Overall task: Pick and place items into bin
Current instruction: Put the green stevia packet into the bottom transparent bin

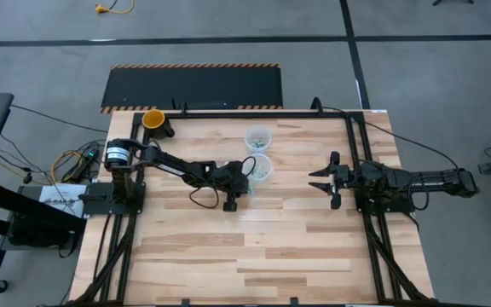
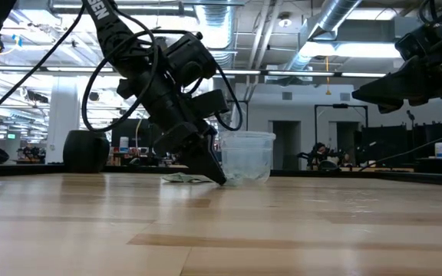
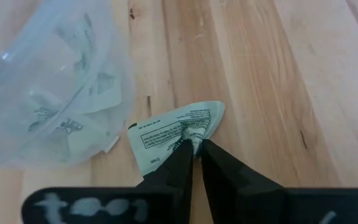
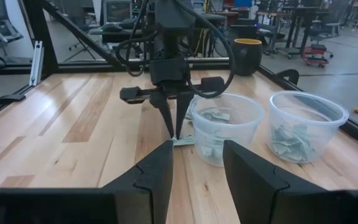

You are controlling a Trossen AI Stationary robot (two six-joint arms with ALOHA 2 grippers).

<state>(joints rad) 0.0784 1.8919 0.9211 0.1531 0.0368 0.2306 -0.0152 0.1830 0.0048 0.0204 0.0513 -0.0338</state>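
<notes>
— What have your left gripper (image 3: pixel 196 148) fingers got?

— They pinch one green-and-white packet (image 3: pixel 174 134) by its crumpled edge, tips down on the wooden surface (image 3: pixel 278 81), so I can lift it cleanly.

— And beyond?

— The nearer clear cup (image 3: pixel 45 81), just beside, holds more packets. My right gripper (image 4: pixel 197 168) waits well apart, fingers spread.
</notes>
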